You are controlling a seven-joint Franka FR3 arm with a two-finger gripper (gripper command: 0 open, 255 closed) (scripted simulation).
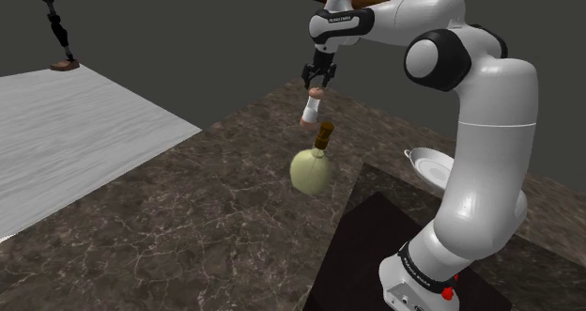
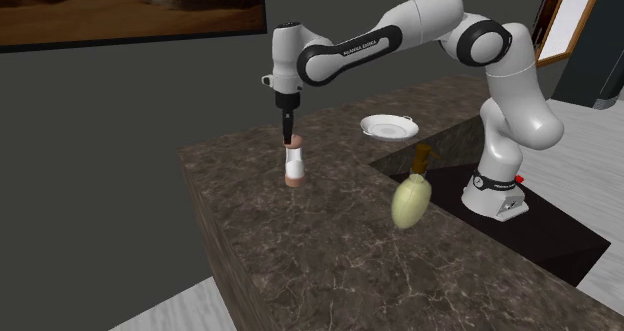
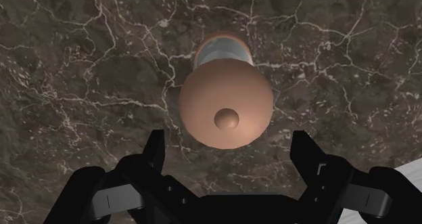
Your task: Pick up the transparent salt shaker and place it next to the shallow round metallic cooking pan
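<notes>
The salt shaker (image 2: 294, 165) is a clear white-filled body with a copper-brown cap and base, standing upright on the dark marble counter (image 2: 330, 249). My gripper (image 2: 289, 137) hangs straight above it, open, fingertips just over the cap. In the wrist view the round cap (image 3: 225, 107) with its small knob lies between and just beyond the spread fingers (image 3: 155, 151), untouched. From the shoulder camera the shaker (image 1: 312, 108) sits right under the gripper (image 1: 317, 82). The shallow white round pan (image 2: 390, 127) with small handles rests farther back on the counter, seen also as pan (image 1: 430, 165) beside the arm.
A pale green round bottle (image 2: 412, 199) with a brown neck stands on the counter between shaker and stand, bottle (image 1: 313, 168) close below the shaker in the shoulder view. A dark recessed area (image 2: 540, 234) holds the stand. The counter edge drops to a light floor (image 1: 66, 131).
</notes>
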